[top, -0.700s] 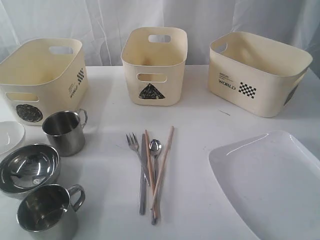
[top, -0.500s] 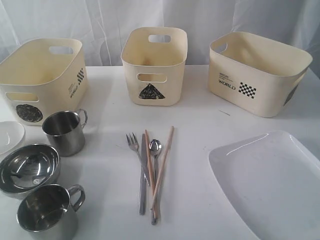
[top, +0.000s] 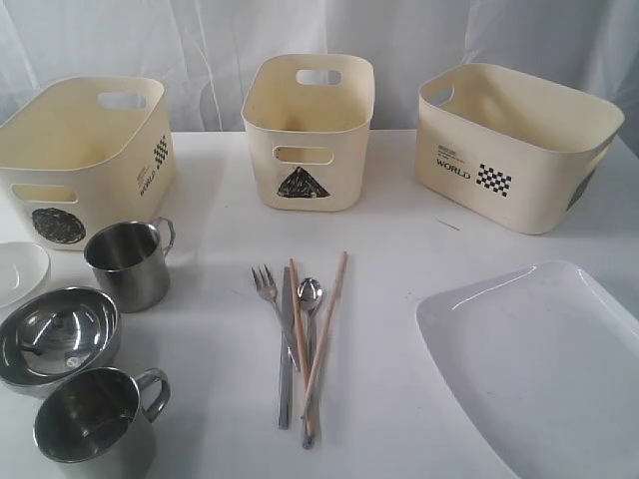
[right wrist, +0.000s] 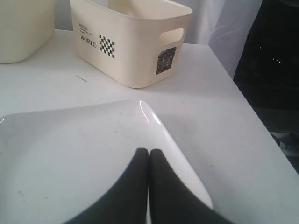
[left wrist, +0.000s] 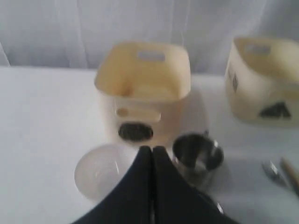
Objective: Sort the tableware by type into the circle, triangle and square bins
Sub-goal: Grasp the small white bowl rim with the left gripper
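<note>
Nothing moved; "WORLD" on square bin (top: pixel 529 190)

Three cream plastic handled bins stand upright along the back of the white bench (top: pixel 399 249): a wide bin with a dark round sticker (top: pixel 100 185) at left, a small bin with a triangle sticker (top: pixel 262 165) in the middle, a wide bin with a checkered square (top: pixel 529 205) at right. At front left a steel bowl (top: pixel 58 337) sits between a steel handled mug (top: pixel 130 264) and a second steel mug (top: pixel 95 424), beside a small white saucer (top: pixel 18 271). A steel fork (top: pixel 268 289), knife (top: pixel 287 349), spoon (top: pixel 311 294) and wooden chopsticks (top: pixel 329 309) lie bundled in the centre, and a large white rectangular plate (top: pixel 539 369) lies at right.
</note>
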Robot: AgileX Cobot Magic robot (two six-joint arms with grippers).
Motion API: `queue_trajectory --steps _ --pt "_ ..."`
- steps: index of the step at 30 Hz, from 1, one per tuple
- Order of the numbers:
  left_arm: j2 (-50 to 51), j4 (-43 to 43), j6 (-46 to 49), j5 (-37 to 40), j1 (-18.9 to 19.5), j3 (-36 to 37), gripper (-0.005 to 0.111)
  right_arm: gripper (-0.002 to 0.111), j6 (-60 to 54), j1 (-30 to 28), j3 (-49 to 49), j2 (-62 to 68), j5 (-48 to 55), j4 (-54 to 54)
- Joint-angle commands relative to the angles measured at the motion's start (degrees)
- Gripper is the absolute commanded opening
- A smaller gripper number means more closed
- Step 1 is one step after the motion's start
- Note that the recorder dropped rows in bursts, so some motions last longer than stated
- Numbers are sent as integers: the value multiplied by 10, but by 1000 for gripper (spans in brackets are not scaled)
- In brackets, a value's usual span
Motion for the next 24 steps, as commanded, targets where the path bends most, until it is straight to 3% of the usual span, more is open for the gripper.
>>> queue_trajectory --steps 1,3,7,9,10,11,12,15,16,18,21,22,24 --pt "230 59 19 217 2 -150 0 0 -4 1 1 -3 -2 1" --pt "315 59 29 248 2 -212 0 0 -4 1 1 -3 -2 1" --pt "415 61 84 220 2 -259 2 0 -4 1 1 -3 -2 1" --pt "468 63 152 215 2 -266 18 0 -4 1 1 -3 -2 1" --pt "502 65 168 228 2 -266 35 0 -4 1 1 -3 -2 1" --pt "514 65 168 233 2 -266 42 0 -4 1 1 -3 -2 1" --pt "539 65 165 232 2 -266 56 0 -4 1 1 -3 -2 1" --pt "570 121 160 232 2 -266 60 0 -4 1 1 -3 -2 1" --pt "575 162 135 229 2 -264 59 0 -4 1 1 -3 -2 1" --pt "578 253 -3 220 3 -262 57 0 -4 1 1 -3 -2 1" --pt "578 357 -276 208 28 -262 56 0 -4 1 1 -3 -2 1" --pt "583 368 -323 190 44 -262 56 0 -4 1 1 -3 -2 1" --pt "594 360 -321 162 57 -262 56 0 -4 1 1 -3 -2 1"
